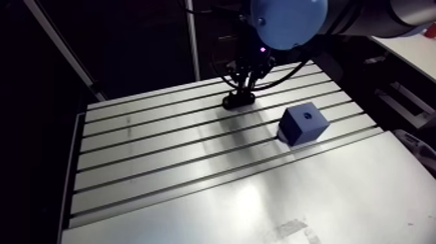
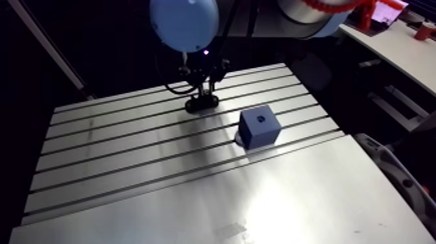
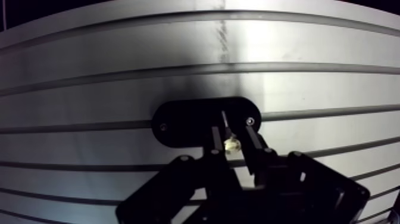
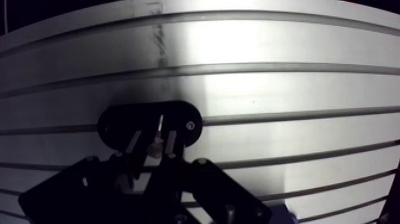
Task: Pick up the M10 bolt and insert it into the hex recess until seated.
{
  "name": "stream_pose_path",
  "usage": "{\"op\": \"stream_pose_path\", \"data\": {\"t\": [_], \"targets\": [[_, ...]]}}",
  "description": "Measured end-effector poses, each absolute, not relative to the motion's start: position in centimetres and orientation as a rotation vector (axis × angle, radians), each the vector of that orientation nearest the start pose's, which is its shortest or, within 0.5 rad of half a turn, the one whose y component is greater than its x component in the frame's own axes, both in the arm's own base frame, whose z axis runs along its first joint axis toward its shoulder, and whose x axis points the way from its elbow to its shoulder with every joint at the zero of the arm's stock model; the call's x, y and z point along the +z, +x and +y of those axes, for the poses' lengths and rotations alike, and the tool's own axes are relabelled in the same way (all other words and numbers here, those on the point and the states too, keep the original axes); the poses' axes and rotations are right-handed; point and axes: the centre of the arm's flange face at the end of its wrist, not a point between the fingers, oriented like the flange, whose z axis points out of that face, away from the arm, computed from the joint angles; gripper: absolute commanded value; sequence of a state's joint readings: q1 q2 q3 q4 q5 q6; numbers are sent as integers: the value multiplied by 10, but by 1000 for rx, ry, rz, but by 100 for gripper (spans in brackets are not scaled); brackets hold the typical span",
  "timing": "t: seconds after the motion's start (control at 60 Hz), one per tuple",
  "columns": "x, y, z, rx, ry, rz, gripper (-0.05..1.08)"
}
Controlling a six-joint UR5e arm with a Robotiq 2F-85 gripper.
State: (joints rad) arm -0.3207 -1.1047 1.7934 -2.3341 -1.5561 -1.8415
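A black oval holder (image 3: 178, 122) lies on the slotted table toward its far edge. My gripper (image 3: 232, 132) is lowered straight onto the holder. A small shiny bolt (image 3: 231, 143) stands in the holder, and the two dark fingers (image 3: 216, 143) press in on it from both sides, so the gripper is shut on it. In the arm view the gripper (image 1: 240, 89) touches down on the holder (image 1: 238, 100). The blue block (image 1: 303, 123) with a small dark recess (image 1: 307, 115) in its top face sits apart to the right, nearer the front.
The aluminium table (image 1: 162, 156) has several long slots running left to right. A smooth plate (image 1: 259, 207) covers the front part. A white bench (image 2: 389, 45) stands off to the right of the table.
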Motion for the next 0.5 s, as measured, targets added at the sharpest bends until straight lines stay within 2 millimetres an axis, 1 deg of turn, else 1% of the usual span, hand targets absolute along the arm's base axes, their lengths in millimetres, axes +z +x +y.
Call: {"op": "stream_pose_path", "data": {"t": [0.5], "targets": [[200, -612, 61, 7, 79, 3216, 71]]}}
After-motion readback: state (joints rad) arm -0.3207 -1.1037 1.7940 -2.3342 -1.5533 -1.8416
